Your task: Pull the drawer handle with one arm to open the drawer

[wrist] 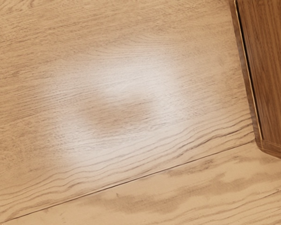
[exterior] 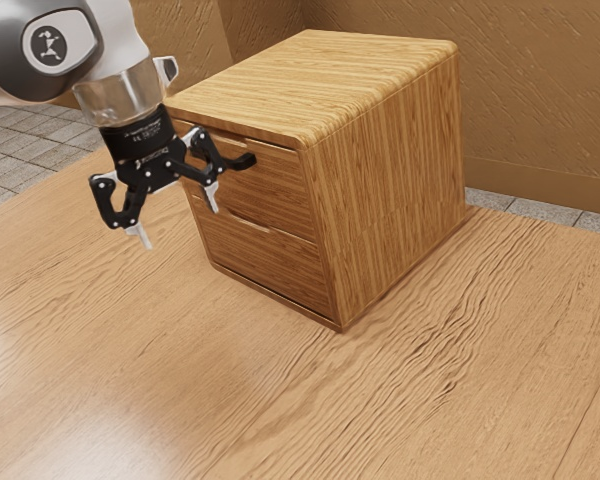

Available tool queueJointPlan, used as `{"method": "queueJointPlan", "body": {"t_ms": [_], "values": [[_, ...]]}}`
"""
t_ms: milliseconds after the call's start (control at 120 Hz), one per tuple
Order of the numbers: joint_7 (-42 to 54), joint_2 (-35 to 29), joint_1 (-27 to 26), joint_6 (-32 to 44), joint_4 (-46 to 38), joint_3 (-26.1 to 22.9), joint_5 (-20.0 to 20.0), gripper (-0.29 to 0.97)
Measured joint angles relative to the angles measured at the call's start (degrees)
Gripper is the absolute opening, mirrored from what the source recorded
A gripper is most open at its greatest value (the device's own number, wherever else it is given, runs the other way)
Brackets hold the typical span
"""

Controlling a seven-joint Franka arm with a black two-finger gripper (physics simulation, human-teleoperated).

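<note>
Wide wood-grain planks form the floor (exterior: 400,380), with brown walls (exterior: 540,90) behind and grey tiles (exterior: 20,150) at the far left of the exterior view. The black gripper (exterior: 177,218) hangs above the planks at the exterior view's left. Its two fingers are spread wide with nothing between them, and the tips point down and toward the cabinet (exterior: 380,170). The finger nearer the cabinet sits just in front of the upper drawer (exterior: 265,180), close to its slim black drawer handle (exterior: 242,144); I cannot tell whether they touch. That drawer looks flush with the cabinet face, as does the lower drawer (exterior: 270,260) beneath it. In the wrist view the hand looks down on bare planks (wrist: 112,117) with a pale glare patch, and the cabinet's bottom corner (wrist: 269,70) lies just beside the hand.
</note>
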Motion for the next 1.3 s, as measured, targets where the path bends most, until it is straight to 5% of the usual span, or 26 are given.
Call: {"method": "queueJointPlan", "body": {"t_ms": [267,475,842,1300], "values": [[-3.81,-0.13,-0.24,-0.11,0.09,0.19,-0.42,0.68],[-6.13,-2.05,-0.38,-0.81,10.56,-0.15,-0.56,0.68],[-8.04,3.74,-4.91,11.06,10.69,6.17,-1.13,0.68],[-5.79,5.59,1.54,20.98,8.25,10.63,-4.18,0.66]]}}
